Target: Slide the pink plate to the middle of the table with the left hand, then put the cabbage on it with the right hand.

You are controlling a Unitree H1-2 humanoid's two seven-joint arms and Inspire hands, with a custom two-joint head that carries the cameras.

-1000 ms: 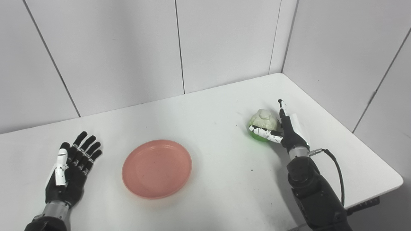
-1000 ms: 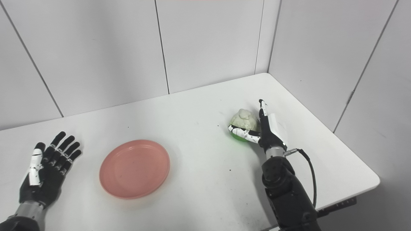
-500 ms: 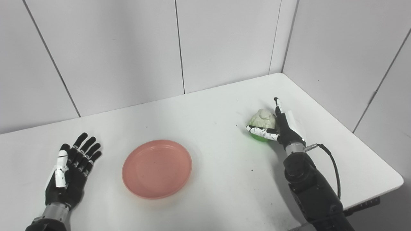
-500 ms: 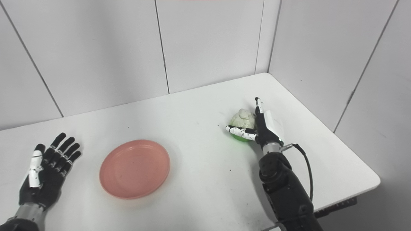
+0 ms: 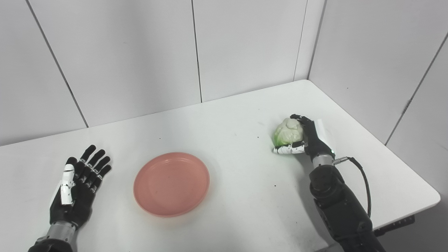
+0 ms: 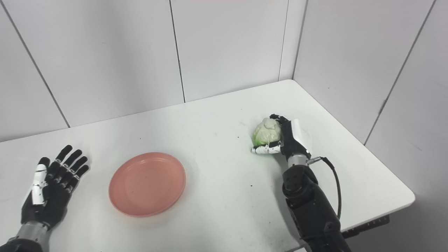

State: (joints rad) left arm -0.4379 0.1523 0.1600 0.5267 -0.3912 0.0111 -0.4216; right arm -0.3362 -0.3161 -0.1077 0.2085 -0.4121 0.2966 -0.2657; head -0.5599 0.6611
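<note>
The pink plate (image 5: 171, 183) lies flat on the white table (image 5: 231, 196), left of centre near the front. A pale green cabbage (image 5: 287, 132) sits at the right side of the table. My right hand (image 5: 308, 140) is shut on the cabbage, fingers curled over its top and far side, thumb under its front. It looks tilted in the grasp, at or just above the tabletop. My left hand (image 5: 78, 185) rests palm-up and open on the table to the left of the plate, a hand's width from its rim.
White wall panels close the table at the back and right. The table's right edge and front right corner (image 5: 432, 196) lie close to my right arm. A black cable (image 5: 364, 182) loops off the right wrist.
The right hand's fingers, straight up beside the cabbage a second ago, have curled over it and closed. The cabbage has tipped slightly. Left hand and plate have not moved.
</note>
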